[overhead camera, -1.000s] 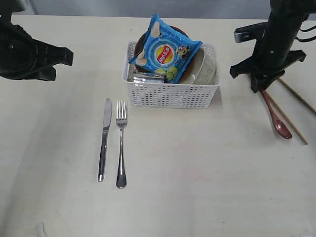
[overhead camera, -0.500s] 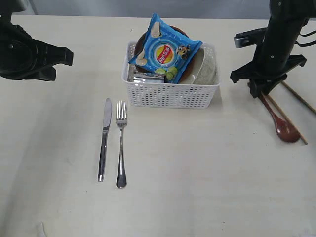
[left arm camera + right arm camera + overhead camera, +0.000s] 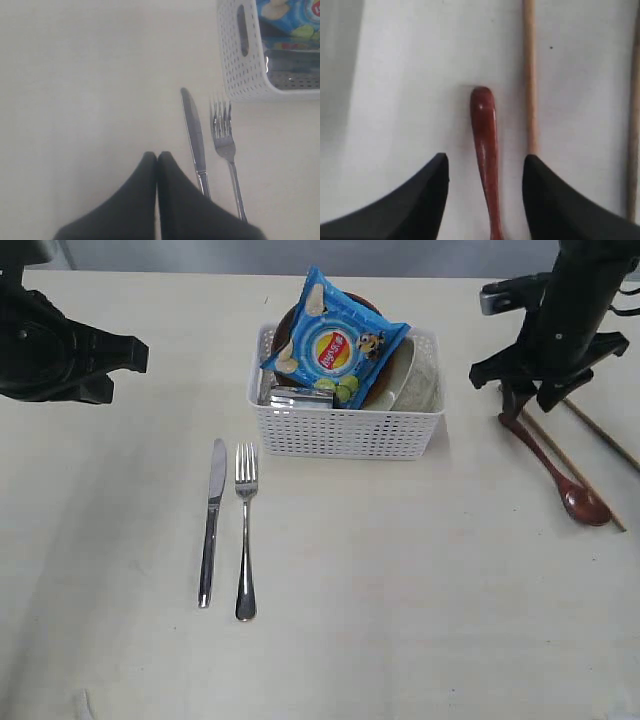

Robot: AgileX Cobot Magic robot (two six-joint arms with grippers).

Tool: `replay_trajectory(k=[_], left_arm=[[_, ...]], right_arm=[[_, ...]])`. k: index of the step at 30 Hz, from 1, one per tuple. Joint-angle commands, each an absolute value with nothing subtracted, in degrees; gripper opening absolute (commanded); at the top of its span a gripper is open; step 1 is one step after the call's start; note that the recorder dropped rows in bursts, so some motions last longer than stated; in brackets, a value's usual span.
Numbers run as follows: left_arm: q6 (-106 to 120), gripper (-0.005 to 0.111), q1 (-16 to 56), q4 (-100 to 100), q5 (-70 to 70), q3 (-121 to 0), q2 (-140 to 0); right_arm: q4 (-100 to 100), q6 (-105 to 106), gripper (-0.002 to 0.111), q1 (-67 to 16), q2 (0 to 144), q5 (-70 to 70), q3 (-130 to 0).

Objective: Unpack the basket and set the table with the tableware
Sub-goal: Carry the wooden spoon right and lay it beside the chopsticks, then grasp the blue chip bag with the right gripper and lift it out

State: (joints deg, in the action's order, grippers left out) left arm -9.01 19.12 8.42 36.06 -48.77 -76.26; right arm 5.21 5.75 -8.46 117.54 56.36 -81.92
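Small writing on the chip bag (image 3: pixel 335 345) in the basket (image 3: pixel 345 430) cannot be read. Right of the basket, the right gripper (image 3: pixel 485 159) is about half open astride the spoon (image 3: pixel 484 125); the left gripper (image 3: pixel 157 156) is closed, empty.

Two black robot arms
The left gripper (image 3: pixel 157 156) has smooth, pointed black fingers (image 3: pixel 175 200). The right arm (image 3: pixel 565 330) is black, with a grey part (image 3: pixel 492 295) and thin dark cables (image 3: pixel 626 298).
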Motion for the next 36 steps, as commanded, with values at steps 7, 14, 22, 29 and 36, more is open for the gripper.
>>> replay_trajectory(k=[7, 14, 22, 29, 36], left_arm=[[-8.8, 0.0, 19.0, 9.1, 35.8, -48.5, -76.3], [-8.2, 0.0, 19.0, 9.5, 36.1, -48.5, -76.3], [-8.2, 0.0, 19.0, 9.7, 36.2, -48.5, -76.3], [-8.2, 0.0, 19.0, 9.8, 36.2, -48.5, -76.3], [-7.9, 0.0, 19.0, 9.8, 36.3, -48.5, -76.3]], right_arm=[[-10.4, 6.1, 0.035, -10.7, 105.7, 56.0, -85.3], [-7.8, 5.4, 0.042, -20.1, 104.4, 55.2, -87.7], [0.5, 8.8, 0.046, -23.9, 107.6, 54.2, -98.0], [-3.2, 20.6, 0.047, -22.1, 113.4, 55.1, -106.0], [-24.0, 41.1, 0.052, -14.9, 120.0, 57.7, -108.6]])
